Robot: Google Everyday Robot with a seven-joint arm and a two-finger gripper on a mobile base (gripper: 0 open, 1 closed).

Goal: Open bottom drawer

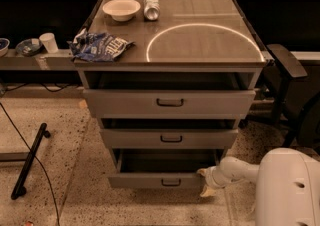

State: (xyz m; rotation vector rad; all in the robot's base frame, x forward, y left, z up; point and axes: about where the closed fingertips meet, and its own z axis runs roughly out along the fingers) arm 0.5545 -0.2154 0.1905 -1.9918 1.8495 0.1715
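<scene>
End effector [204, 183] maybe touches bottom drawer's [150, 181] right.

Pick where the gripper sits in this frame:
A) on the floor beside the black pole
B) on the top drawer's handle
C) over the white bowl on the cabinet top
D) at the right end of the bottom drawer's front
D: the gripper is low on the right, against the right end of the bottom drawer front, and that drawer stands pulled out with its dark inside showing.
</scene>
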